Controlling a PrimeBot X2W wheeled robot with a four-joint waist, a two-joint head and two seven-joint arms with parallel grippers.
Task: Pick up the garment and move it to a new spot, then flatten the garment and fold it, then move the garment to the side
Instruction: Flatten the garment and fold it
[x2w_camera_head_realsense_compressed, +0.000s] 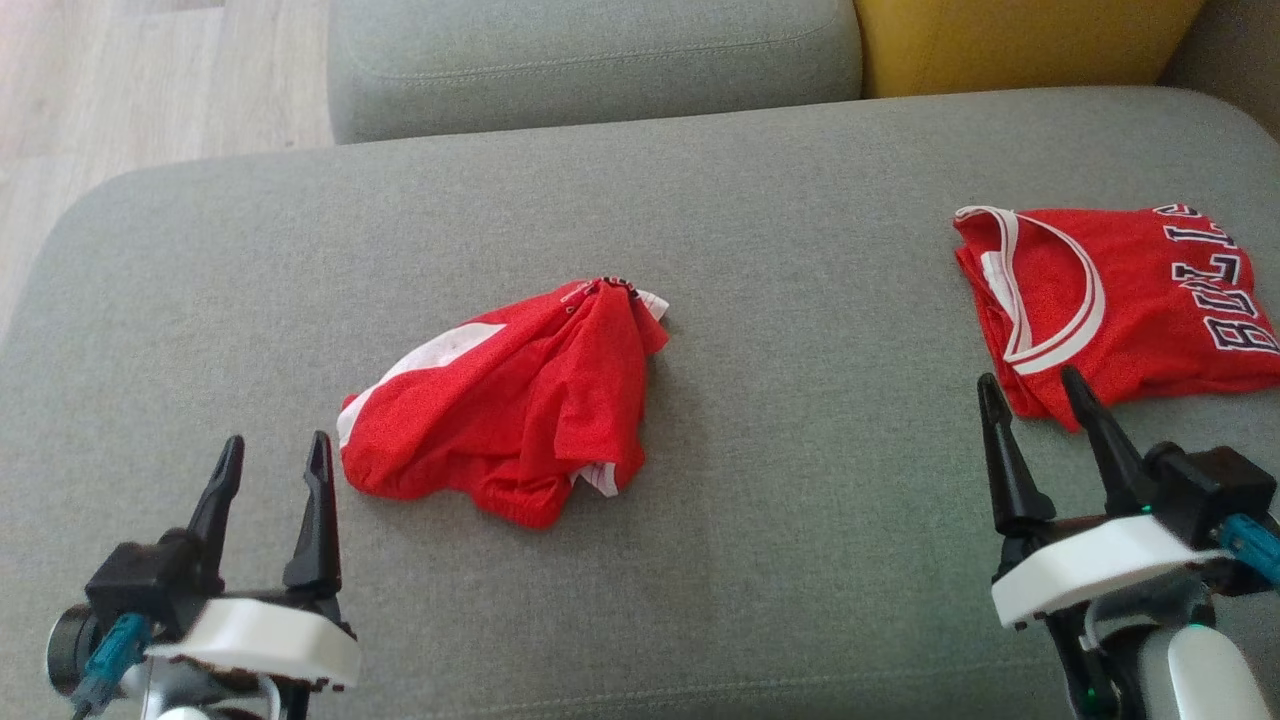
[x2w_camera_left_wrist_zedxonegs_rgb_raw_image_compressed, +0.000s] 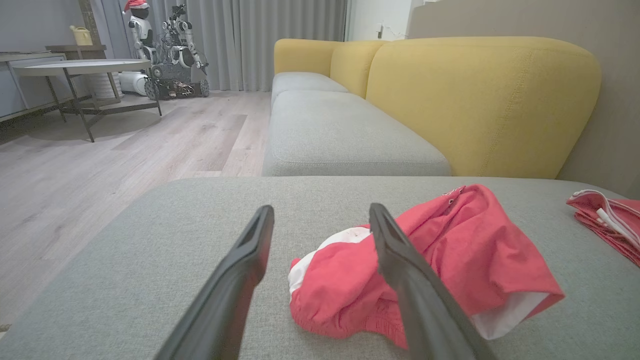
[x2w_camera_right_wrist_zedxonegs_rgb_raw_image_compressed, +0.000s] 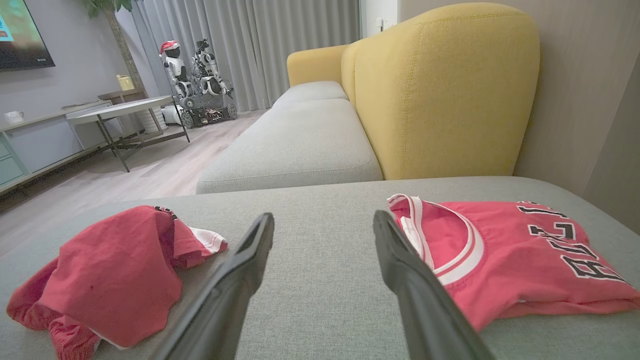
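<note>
Left pincer (x2w_camera_head_realsense_compressed: 277, 440) open and empty above the grey sofa cushion (x2w_camera_head_realsense_compressed: 800, 560); the crumpled red garment (x2w_camera_head_realsense_compressed: 510, 410) lies just ahead of it and to its right, untouched. Right pincer (x2w_camera_head_realsense_compressed: 1030, 377) open and empty; a folded red jersey (x2w_camera_head_realsense_compressed: 1110, 300) lies just ahead on its right side, contact not determinable.

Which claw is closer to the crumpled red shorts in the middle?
Left. The left claw sits just beside the shorts; the right claw is farther off, next to the folded jersey.

Red garment (x2w_camera_head_realsense_compressed: 510, 420), crumpled, on grey cushion (x2w_camera_head_realsense_compressed: 800, 520)
</note>
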